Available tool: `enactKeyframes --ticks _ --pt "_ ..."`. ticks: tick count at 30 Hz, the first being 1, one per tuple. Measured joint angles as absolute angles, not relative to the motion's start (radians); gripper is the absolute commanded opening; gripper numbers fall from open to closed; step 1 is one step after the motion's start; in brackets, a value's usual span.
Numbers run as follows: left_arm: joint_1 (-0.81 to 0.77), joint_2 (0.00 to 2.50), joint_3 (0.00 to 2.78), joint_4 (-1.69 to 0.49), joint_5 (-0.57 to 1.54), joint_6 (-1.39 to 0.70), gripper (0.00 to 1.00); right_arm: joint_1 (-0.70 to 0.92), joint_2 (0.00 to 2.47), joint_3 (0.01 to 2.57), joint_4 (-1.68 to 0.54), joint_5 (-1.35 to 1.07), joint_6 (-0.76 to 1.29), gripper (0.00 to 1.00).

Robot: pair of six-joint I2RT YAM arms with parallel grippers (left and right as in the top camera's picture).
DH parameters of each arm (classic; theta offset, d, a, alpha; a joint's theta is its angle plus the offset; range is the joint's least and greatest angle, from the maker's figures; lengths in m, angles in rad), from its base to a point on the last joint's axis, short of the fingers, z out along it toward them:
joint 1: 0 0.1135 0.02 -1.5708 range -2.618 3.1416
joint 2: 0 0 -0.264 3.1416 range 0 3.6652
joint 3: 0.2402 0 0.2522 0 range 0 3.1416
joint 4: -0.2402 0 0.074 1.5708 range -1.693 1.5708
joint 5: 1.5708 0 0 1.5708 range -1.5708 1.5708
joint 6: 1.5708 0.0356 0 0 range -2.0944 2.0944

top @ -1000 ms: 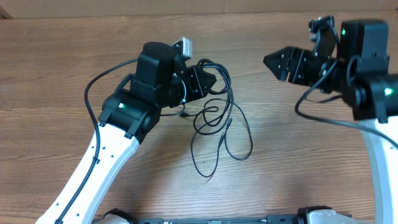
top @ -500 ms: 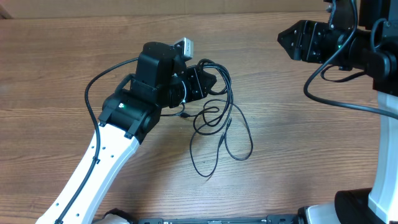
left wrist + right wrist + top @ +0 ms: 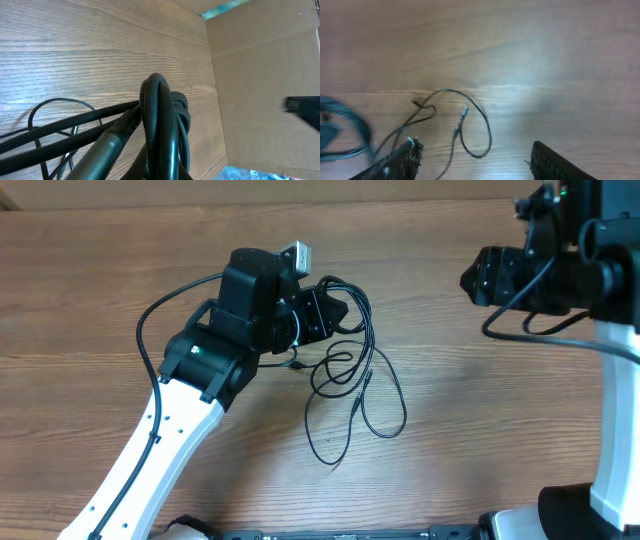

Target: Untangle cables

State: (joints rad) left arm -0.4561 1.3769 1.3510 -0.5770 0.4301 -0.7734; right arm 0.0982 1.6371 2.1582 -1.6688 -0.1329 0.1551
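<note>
The cables are thin black cords lying in loose loops on the wooden table, just right of centre. Their upper end is bunched in my left gripper, which is shut on them. In the left wrist view that bunch rises as a tight loop right in front of the camera, hiding the fingers. My right gripper hangs open and empty at the far right, well apart from the cords. The right wrist view looks down past its two fingers onto a cable loop with a small plug tip.
A cardboard wall runs along the table's far edge and shows in the left wrist view. A thick black wire arcs out from the left arm. The right arm's own wire hangs below its gripper.
My right arm has pulled back to the right, its gripper moving away from the cables. The left arm and the cable loops have not moved.
</note>
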Motion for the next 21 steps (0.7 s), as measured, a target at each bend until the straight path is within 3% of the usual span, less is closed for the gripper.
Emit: enactKeyframes --ticks 4,13,21 --pt "-0.456 1.377 1.351 -0.577 0.43 -0.766 0.04 0.115 1.639 1.975 -1.573 -0.113 0.173 0.67" --pt "-0.456 1.377 1.351 -0.588 0.43 -0.683 0.04 0.361 1.623 1.52 -1.279 -0.099 0.28 0.67" --pt "-0.368 1.377 1.351 -0.693 0.432 -0.57 0.04 0.38 1.443 1.452 -1.242 -0.086 0.348 0.72"
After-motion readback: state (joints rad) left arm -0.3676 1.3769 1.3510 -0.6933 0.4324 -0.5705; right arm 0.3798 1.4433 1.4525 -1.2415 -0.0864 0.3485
